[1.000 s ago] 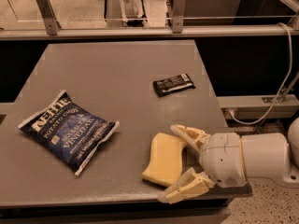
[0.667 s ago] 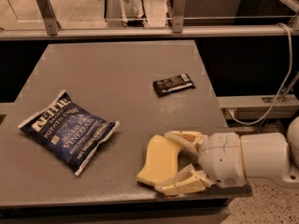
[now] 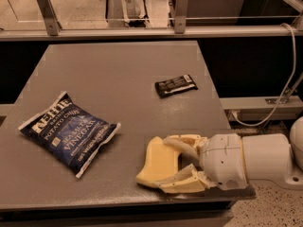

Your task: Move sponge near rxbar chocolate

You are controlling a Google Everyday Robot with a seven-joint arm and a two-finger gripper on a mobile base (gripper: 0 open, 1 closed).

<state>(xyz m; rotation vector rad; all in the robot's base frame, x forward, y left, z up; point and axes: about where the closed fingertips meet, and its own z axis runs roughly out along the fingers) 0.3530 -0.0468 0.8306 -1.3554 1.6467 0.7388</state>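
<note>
The tool (image 3: 166, 163) reaches in low over the table's (image 3: 118, 70) near corner, and its 2 cream fingers (image 3: 185, 142) are clenched on the sponge (image 3: 154, 157), 1 along its far edge and 1 along its near edge. The pale yellow sponge sits between them, its free end sticking out past the fingertips and lying on or just above the table near the front edge.

The rxbar chocolate (image 3: 176, 85), a flat black wrapper with white lettering, lies on the table well beyond the tool, close to the same side edge and clearly apart from the sponge. Out past the fingertips, near the sponge but not touching it, rests a dark blue chips bag (image 3: 68, 134), lying flat and turned at an angle.

The table is a plain grey slab. Behind it runs a metal rail (image 3: 142, 32) carrying 2 upright brackets (image 3: 46, 11). Beside the tool's white wrist, a pale cable (image 3: 289, 86) hangs down towards a speckled floor (image 3: 274, 209).
</note>
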